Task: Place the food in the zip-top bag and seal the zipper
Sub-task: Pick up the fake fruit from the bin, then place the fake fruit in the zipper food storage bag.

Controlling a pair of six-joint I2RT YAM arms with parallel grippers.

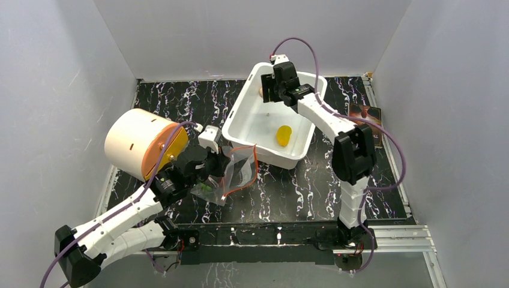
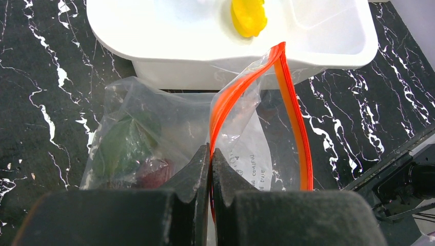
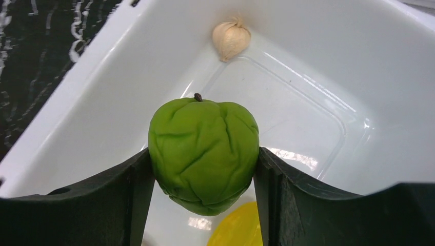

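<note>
My left gripper (image 2: pixel 211 154) is shut on the mouth edge of the clear zip-top bag (image 2: pixel 169 138), pinching its red-orange zipper (image 2: pixel 295 113) and holding the mouth open beside the tub; the bag also shows in the top view (image 1: pixel 237 174). A dark green avocado (image 2: pixel 120 148) and a dark purple-brown fruit (image 2: pixel 154 174) lie inside the bag. My right gripper (image 3: pixel 204 169) is shut on the bright green bell pepper above the white tub (image 1: pixel 240 120). A yellow mango piece (image 1: pixel 283 135) and a beige garlic bulb (image 3: pixel 231 40) lie in the tub.
A cream and orange cylinder (image 1: pixel 144 144) lies on its side at the left of the black marbled table (image 1: pixel 312 186). A brown card (image 1: pixel 367 117) lies at the right edge. Grey walls close in three sides.
</note>
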